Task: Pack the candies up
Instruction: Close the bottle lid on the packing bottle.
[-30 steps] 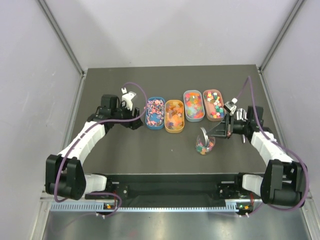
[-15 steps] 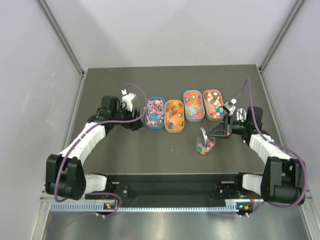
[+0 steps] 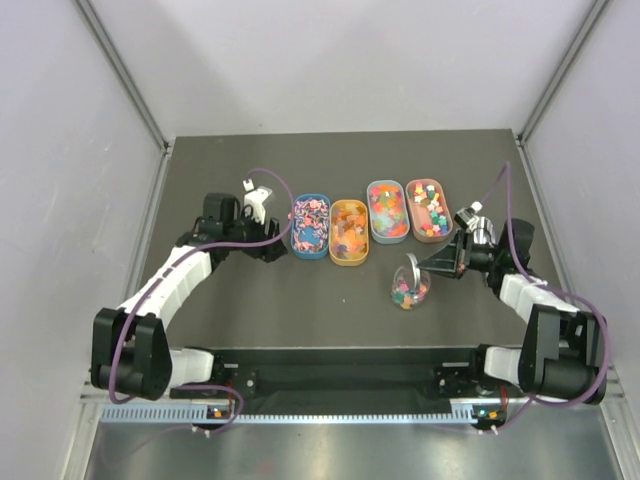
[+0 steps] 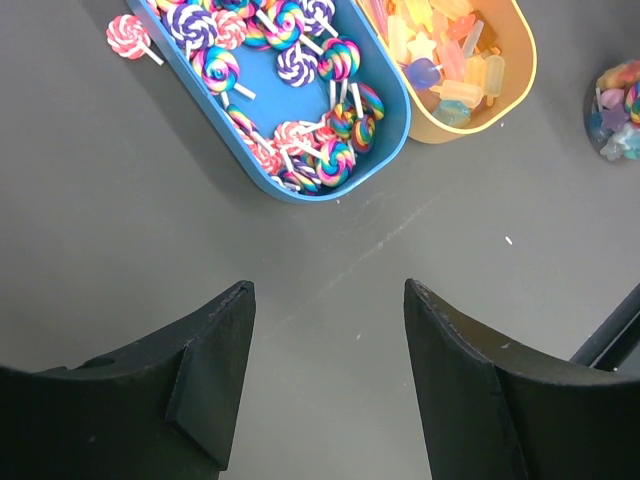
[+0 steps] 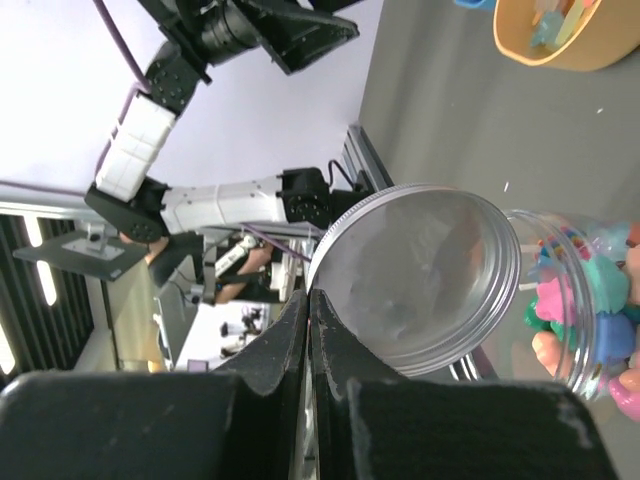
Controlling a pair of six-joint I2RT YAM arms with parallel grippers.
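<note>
— How many trays were there?
— Four oval ones: one blue tray, one orange tray, one grey tray and one pink tray.
— And jars?
— One clear jar, and one silver lid.
— The candies?
— Too many and too small to count, in all four trays and in the jar. Just one lollipop lay outside the blue tray.
— Arms?
— Two: the left arm and the right arm.
</note>
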